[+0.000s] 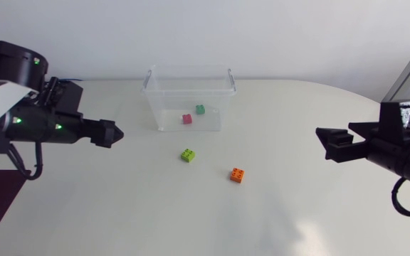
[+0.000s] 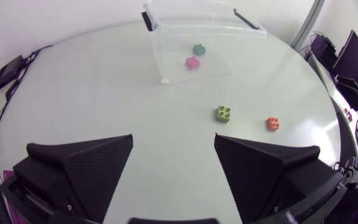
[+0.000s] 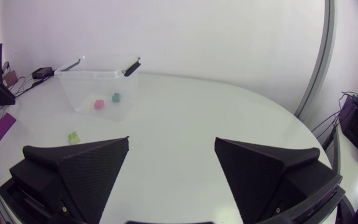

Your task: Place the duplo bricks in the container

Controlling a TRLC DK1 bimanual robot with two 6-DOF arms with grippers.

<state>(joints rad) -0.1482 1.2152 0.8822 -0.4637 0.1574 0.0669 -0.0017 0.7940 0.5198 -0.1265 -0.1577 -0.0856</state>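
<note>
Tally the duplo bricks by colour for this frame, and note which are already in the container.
1 pink brick, in the container
1 teal brick, in the container
1 lime green brick, on the table
1 orange brick, on the table
Total: 4 bricks, 2 in and 2 out.

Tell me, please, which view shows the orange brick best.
The head view: the orange brick lies unobstructed mid-table. Left wrist view shows it ahead of the left gripper; right wrist view does not.
</note>
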